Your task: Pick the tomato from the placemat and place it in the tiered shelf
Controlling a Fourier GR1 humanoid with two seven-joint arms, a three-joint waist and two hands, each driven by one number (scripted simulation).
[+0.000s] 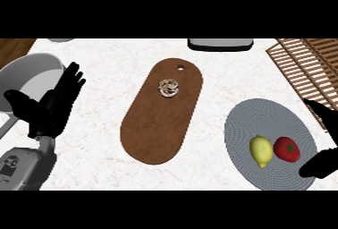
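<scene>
White marble tabletop (pixel 99 147) carries a grey placemat (pixel 254 120); the tomato (pixel 287 149) lies just left of the gap between the right hand's (pixel 321 163) spread thumb and fingers, untouched.

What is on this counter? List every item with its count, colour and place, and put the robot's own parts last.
tomato: one, red with a green stem, on the placemat, right of the lemon
lemon: one, yellow, on the placemat, left of the tomato
placemat: one, grey, round, at the right
cutting board: one, brown, long with a hole at its far end, centre
small object: one, brownish and pale, on the cutting board's far half; too small to identify
tiered shelf: one, light wooden slats, far right corner
pot: one, grey, left edge
dark tray-like object: one, far edge, cut off
left hand: black, open, fingers up, at the left
right hand: black, at the right edge beside the tomato, partly cut off
</scene>
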